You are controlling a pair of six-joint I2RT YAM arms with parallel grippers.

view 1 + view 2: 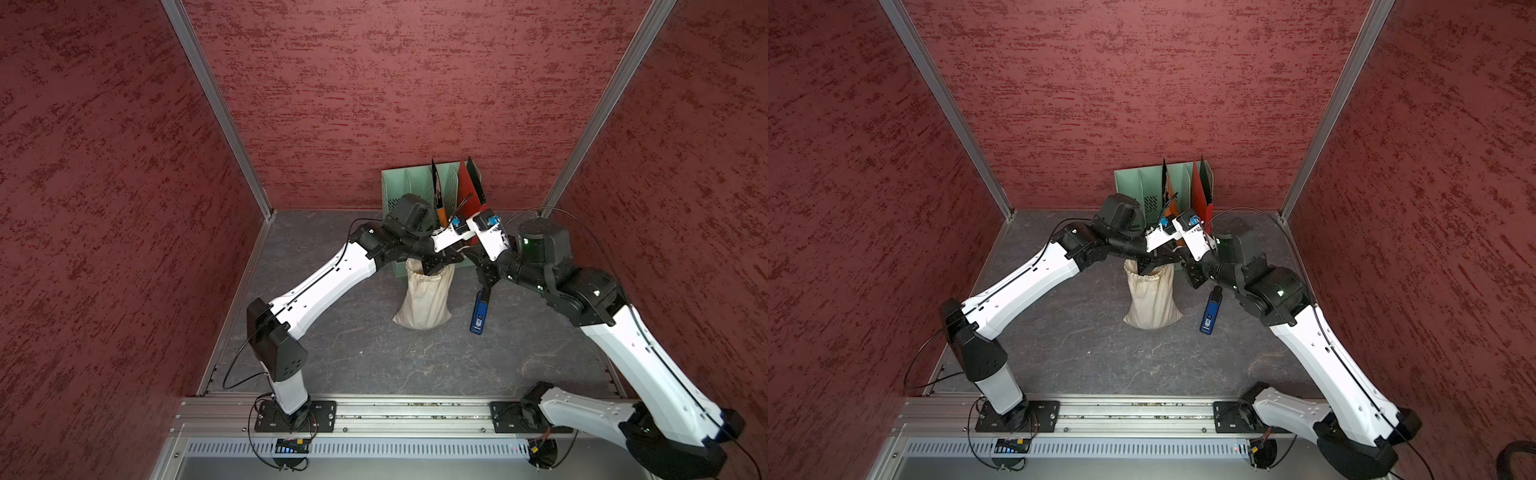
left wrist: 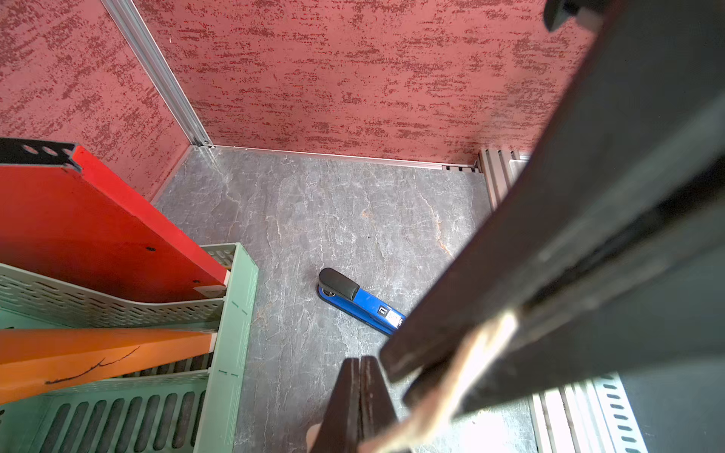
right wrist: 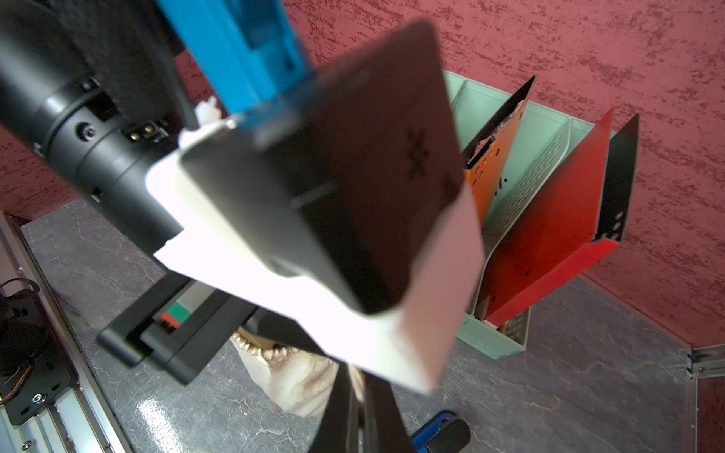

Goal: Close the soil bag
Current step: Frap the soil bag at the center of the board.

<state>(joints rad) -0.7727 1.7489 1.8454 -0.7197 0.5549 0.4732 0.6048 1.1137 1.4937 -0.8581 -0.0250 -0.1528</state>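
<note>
The soil bag (image 1: 424,299) (image 1: 1152,299) is a cream wrinkled cloth sack standing upright on the grey floor, its gathered mouth open. My left gripper (image 1: 459,258) (image 1: 1177,259) hovers at the mouth's right rim, and its fingers (image 2: 372,392) are pressed shut. My right gripper (image 1: 483,286) (image 1: 1195,279) hangs just right of the bag, also shut. In the right wrist view the bag (image 3: 290,376) lies beyond its closed fingers (image 3: 341,412). A pale blurred strip (image 2: 463,372) crosses the left wrist view. I cannot tell whether either gripper pinches a cord.
A blue stapler (image 1: 480,313) (image 1: 1209,313) (image 2: 368,308) (image 3: 439,427) lies on the floor right of the bag, under the right gripper. A green file rack (image 1: 399,187) (image 1: 1133,187) (image 2: 231,313) (image 3: 490,345) holding red, orange and black folders stands against the back wall. The two wrists cross closely.
</note>
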